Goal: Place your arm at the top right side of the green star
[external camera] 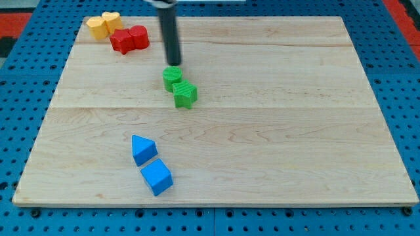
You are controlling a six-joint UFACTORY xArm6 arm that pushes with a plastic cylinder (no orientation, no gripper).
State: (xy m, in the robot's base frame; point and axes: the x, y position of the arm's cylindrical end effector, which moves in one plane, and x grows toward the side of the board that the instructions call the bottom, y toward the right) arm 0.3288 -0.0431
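camera view: green star [185, 94], ridged, touching green block [172, 78].

A robotics lab test bench

A pale wooden tabletop [262, 131] lies on a blue perforated pegboard base [26, 78] that borders the whole frame; small coloured plastic blocks sit on it, and a dark rod hangs at upper centre.

I see a pale wooden board [275, 131] filling most of the view, made of planks with seams running left to right. It lies on a blue pegboard surface [26, 98] with regular rows of holes, visible on every side. A red patch [16, 16] shows at the far left corner, another [401, 10] far right. Light is even, shadows soft.
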